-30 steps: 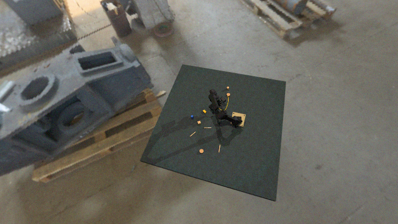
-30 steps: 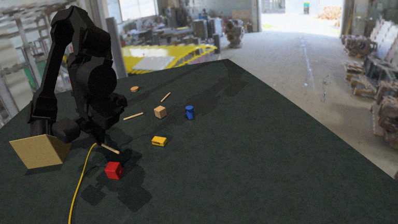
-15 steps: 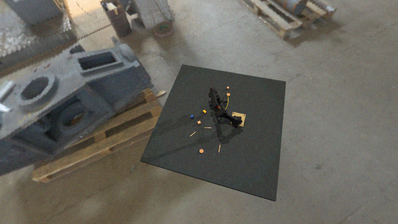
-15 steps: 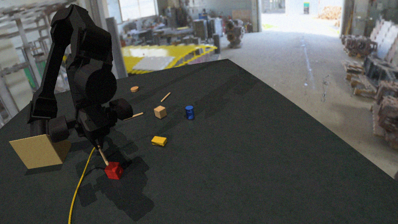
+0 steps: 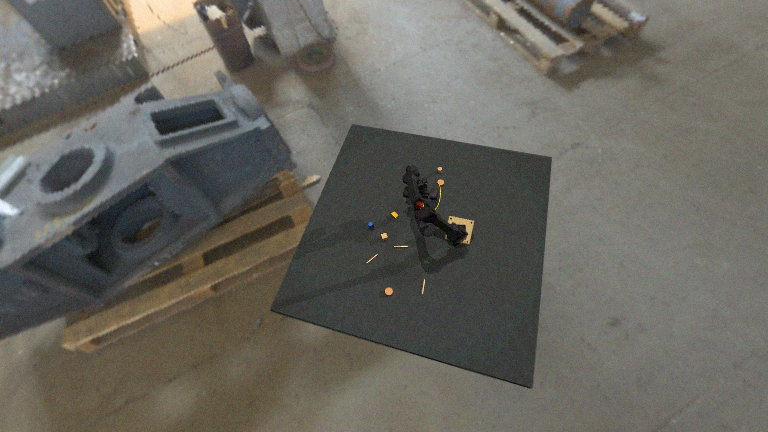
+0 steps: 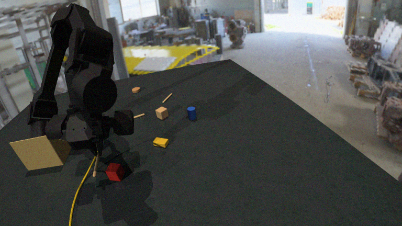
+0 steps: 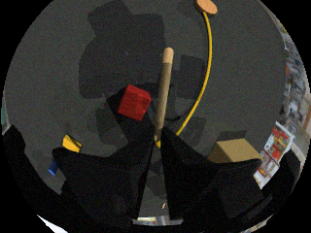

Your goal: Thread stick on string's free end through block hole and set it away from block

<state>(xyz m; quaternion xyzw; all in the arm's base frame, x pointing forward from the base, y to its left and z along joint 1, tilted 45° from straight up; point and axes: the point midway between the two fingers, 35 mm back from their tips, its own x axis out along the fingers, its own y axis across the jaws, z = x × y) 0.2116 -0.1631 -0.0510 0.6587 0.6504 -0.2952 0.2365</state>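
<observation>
Wrist view: the jaws (image 6: 98,154) clamp the stick (image 7: 163,97) (image 6: 96,166) near its string end, tip toward twelve, presumably leaving length for threading the red block (image 7: 134,103) (image 6: 114,171) (image 5: 419,205).

the table (image 5: 481,302) (image 6: 237,164) (image 7: 49,58) is charcoal, the fingers (image 6: 99,152) black. one block (image 5: 419,205) (image 6: 114,171) (image 7: 134,103) is plain red, another (image 5: 394,214) (image 6: 160,142) (image 7: 72,144) yellow. the cylinder (image 5: 370,224) (image 6: 191,113) (image 7: 52,167) is blue, the string (image 5: 440,198) (image 6: 77,188) (image 7: 209,58) yellow, the stick (image 6: 96,166) (image 7: 164,92) pale tan, the button (image 5: 440,182) (image 7: 206,6) orange-tan, and the small cube (image 5: 384,236) (image 6: 162,113) light wood-brown. the base plate (image 5: 469,222) is sandy beige with dark dots at its corners.
</observation>
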